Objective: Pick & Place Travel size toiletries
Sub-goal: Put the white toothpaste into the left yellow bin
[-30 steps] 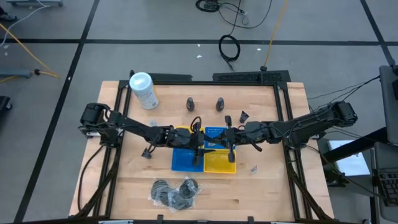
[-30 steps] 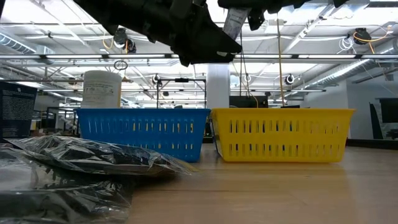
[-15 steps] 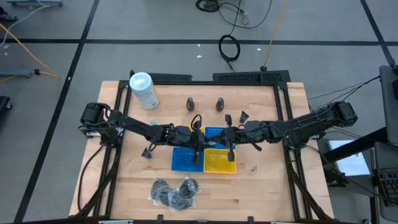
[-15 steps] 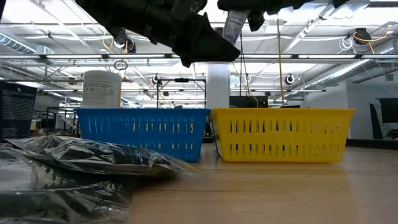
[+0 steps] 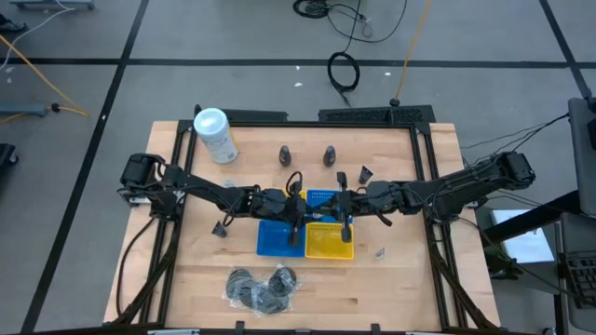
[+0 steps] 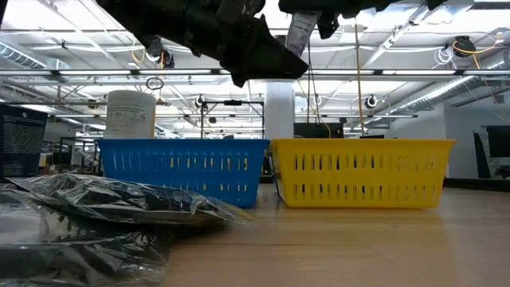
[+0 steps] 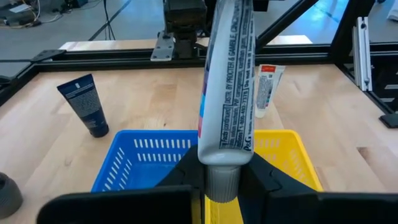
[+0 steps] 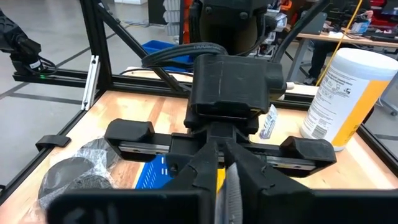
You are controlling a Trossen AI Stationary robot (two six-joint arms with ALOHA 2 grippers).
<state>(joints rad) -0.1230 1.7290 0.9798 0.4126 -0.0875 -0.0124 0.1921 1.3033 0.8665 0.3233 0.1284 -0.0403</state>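
- Wooden bench [image 5: 186,270] in a black frame on a grey floor, with a big open hall behind it in the low view.
- Left gripper [image 7: 222,182] over the middle of the bench, jaws clamped on the cap end of a white tube [image 7: 227,93] with printed text.
- Right gripper [image 8: 227,182] facing it from the other side, jaws closed on the flat end of the same tube.
- Tube held in the air between both grippers, above the line where the two baskets meet and clear of both rims.
- Blue basket [image 7: 149,152] and yellow basket [image 7: 291,152] side by side and touching, directly under the grippers. Contents not readable.
- Dark blue tube [image 7: 84,104] standing on the bench just beyond the blue basket.
- Small white tube [image 7: 266,90] standing just beyond the yellow basket.
- Two dark cone bottles [image 5: 285,154], second one [image 5: 328,155], upright near the far edge and apart from each other.
- White canister [image 5: 214,135] standing at the far left corner, well apart from the baskets.
- Discs in clear wrap [image 5: 263,287] piled near the front edge, apart from the baskets.
- Small pale item [image 5: 380,250] on the bench to the right of the yellow basket, too small to identify.
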